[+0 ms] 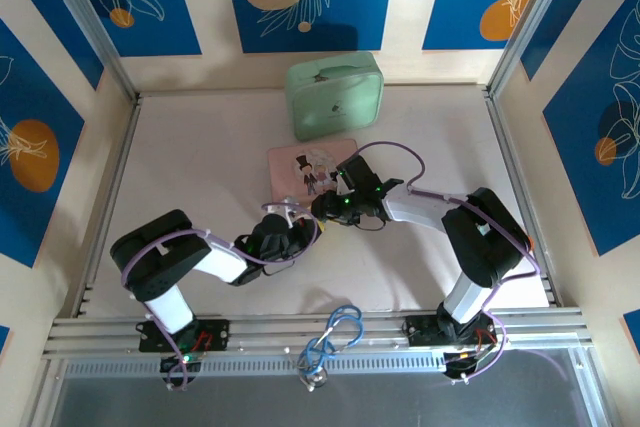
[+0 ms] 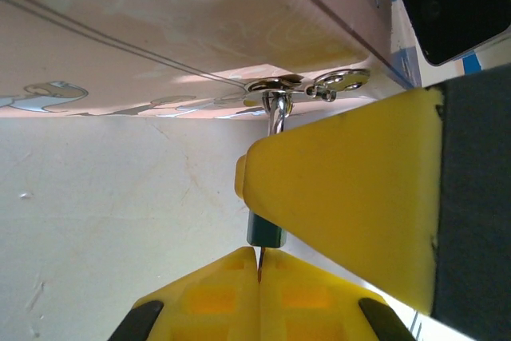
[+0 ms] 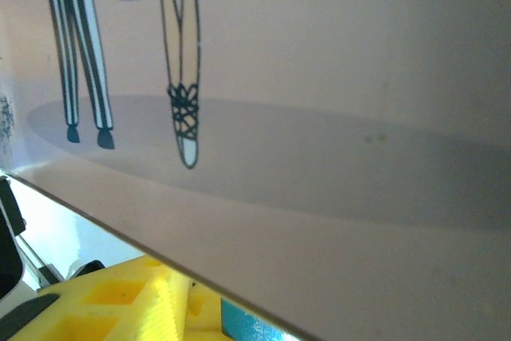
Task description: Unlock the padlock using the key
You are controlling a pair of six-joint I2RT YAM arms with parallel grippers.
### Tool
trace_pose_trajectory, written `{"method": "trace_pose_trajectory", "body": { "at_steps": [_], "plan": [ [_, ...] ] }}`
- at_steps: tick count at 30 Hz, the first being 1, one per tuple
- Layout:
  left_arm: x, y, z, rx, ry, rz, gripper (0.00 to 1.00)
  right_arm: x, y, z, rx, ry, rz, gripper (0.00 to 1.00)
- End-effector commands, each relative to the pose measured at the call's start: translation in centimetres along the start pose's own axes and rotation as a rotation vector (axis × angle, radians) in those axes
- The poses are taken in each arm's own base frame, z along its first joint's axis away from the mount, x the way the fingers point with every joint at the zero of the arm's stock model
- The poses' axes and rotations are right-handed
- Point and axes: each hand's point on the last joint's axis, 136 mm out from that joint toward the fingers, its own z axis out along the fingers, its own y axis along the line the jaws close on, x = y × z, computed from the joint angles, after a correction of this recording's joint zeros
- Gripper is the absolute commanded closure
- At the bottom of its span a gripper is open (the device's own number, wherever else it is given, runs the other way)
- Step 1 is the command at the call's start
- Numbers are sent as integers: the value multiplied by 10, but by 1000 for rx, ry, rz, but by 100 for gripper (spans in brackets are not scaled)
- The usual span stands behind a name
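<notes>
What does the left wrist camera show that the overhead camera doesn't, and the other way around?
The left wrist view brings out the small blue padlock hooked onto silvery zipper pulls, with a thin key pinched in the left fingers. The overhead view adds the green case behind and the blue cable loop at the near rail. Both have the pink case and the table.

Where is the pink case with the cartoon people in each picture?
Top external: the pink case lies mid-table, in front of the green case.
Left wrist: the pink case runs across the top, zipper pulls beneath.
Right wrist: the pink case spreads above the yellow fingers.
Shared landmark: the cartoon couple on its lid, top external and right wrist.
</notes>
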Motion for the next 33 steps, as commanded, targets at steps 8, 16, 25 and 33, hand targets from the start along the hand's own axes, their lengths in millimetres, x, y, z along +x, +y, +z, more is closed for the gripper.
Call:
{"method": "trace_pose_trajectory", "body": {
  "at_steps": [8, 16, 25, 33],
  "plan": [
    [-10, -11, 0, 54, -33, -7, 100, -1, 0, 1, 9, 12, 0, 70],
    [-10, -8, 0, 46, -33, -2, 80, 3, -3, 2, 79, 17, -5, 89],
    [-5, -4, -5, 42, -21, -6, 56, 8, -2, 3, 171, 36, 31, 100],
    [-2, -7, -3, 62, -15, -10, 69, 12, 2, -2, 212, 42, 58, 100]
  ]
}}
